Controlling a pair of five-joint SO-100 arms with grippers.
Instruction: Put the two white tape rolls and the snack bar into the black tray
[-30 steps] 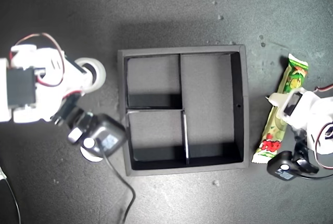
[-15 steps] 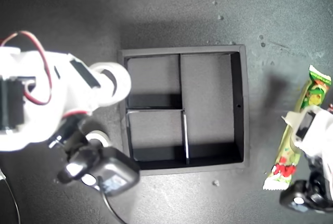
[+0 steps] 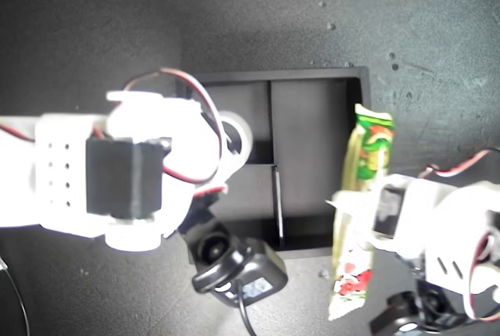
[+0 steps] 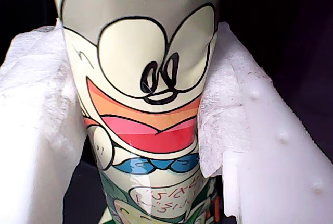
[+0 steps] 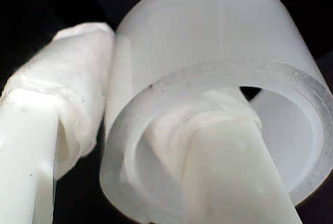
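Now, snack bar: glossy printed wrapper, long and narrow, lifted clear of the surface over the tray's edge at the exterior view's right, roughly in line with the long compartment, likely to drop in lengthwise.
First gripper: clamped on the bar's middle; soft white padding on the fingers probably keeps the slick wrapper from slipping.
Tape roll: smooth white ring, held over the small compartments.
Second gripper: pinching the ring's wall, one finger through the hole.
Tray: matte black, divided, nothing visible inside.
Other roll: not visible.
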